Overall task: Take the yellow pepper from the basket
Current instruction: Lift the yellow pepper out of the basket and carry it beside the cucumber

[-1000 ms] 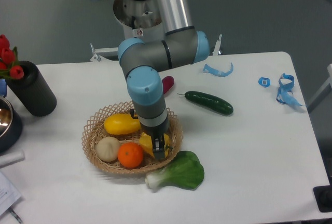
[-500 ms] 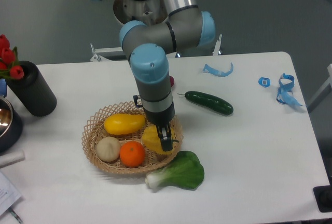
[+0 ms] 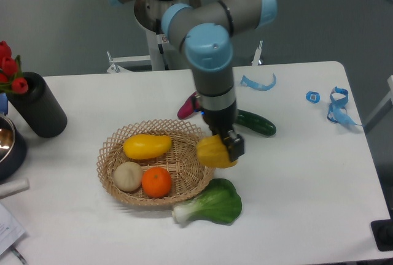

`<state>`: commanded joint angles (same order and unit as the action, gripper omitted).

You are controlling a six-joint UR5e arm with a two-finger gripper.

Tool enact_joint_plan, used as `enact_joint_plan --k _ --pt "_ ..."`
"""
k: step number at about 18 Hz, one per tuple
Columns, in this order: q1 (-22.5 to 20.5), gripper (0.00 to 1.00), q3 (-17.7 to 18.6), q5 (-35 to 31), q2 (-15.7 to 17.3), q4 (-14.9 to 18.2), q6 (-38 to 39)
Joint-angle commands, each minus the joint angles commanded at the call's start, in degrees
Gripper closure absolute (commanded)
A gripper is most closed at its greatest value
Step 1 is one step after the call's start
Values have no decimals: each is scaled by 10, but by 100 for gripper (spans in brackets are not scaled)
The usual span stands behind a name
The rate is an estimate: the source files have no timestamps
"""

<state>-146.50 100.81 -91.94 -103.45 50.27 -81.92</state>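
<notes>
The yellow pepper [image 3: 212,151] hangs in the air at the right rim of the basket [image 3: 116,139], lifted clear of its floor. My gripper [image 3: 222,148] points down and is shut on the pepper, one dark finger showing across its right side. The round tan wicker basket sits at the table's centre-left. It holds an elongated yellow fruit [image 3: 147,146], a pale round fruit [image 3: 127,176] and an orange [image 3: 156,182].
A green leafy bok choy [image 3: 212,203] lies just below the held pepper. A cucumber [image 3: 258,123] and a magenta item [image 3: 186,107] lie behind the arm. Blue plastic pieces [image 3: 336,105] sit at the right. A black vase [image 3: 38,105] with red tulips and a metal bowl [image 3: 7,144] stand left.
The arm has risen and swung right, carrying the yellow pepper up out of the basket to hang over its right rim. The other fruits have stayed put.
</notes>
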Motion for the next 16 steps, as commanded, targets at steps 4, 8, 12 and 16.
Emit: enact_joint_plan --k 4,8,12,16 --pt "-67 43 -9 35 -2 1 5" --pt "-114 43 -39 40 -23 33 2" --pt "-128 43 -93 37 -39 97 -1" --pt "-135 43 -98 37 -39 105 -1"
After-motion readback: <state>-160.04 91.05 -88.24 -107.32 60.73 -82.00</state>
